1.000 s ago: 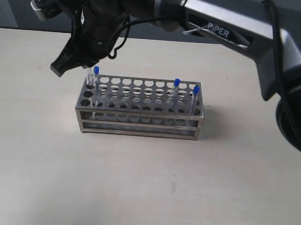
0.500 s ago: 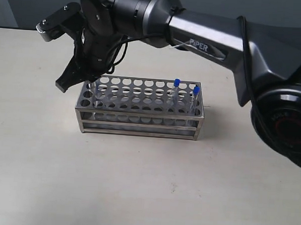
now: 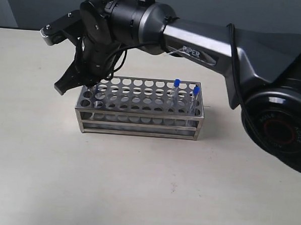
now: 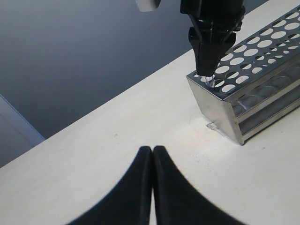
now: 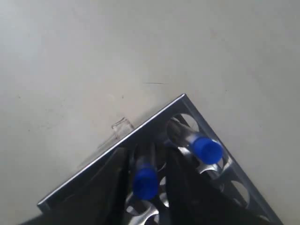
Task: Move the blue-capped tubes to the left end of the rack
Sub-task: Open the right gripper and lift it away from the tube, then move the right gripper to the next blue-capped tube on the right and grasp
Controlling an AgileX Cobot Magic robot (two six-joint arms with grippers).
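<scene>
The silver rack point(image 3: 140, 108) stands mid-table. Two blue-capped tubes point(image 3: 176, 84) point(image 3: 195, 89) stand at its right end. My right gripper point(image 3: 93, 86) reaches across to the rack's left end and is low over the corner holes. In the right wrist view the right gripper point(image 5: 146, 187) is opening around a blue-capped tube point(image 5: 145, 182) that is partly down in a hole. A second blue-capped tube point(image 5: 206, 149) stands in the neighbouring hole, outside the fingers. The left gripper point(image 4: 153, 149) hovers shut and empty over the bare table, short of the rack's left end point(image 4: 213, 108).
A small clear fragment point(image 4: 213, 125) lies on the table at the rack's left corner. The right arm's black body point(image 3: 204, 45) spans above the rack from the right. The table's far edge runs behind the rack.
The right gripper has come down with the tube onto the rack's left end. The neighbouring tube's blue cap, seen above the rack before, is now hidden behind the gripper in the exterior view.
</scene>
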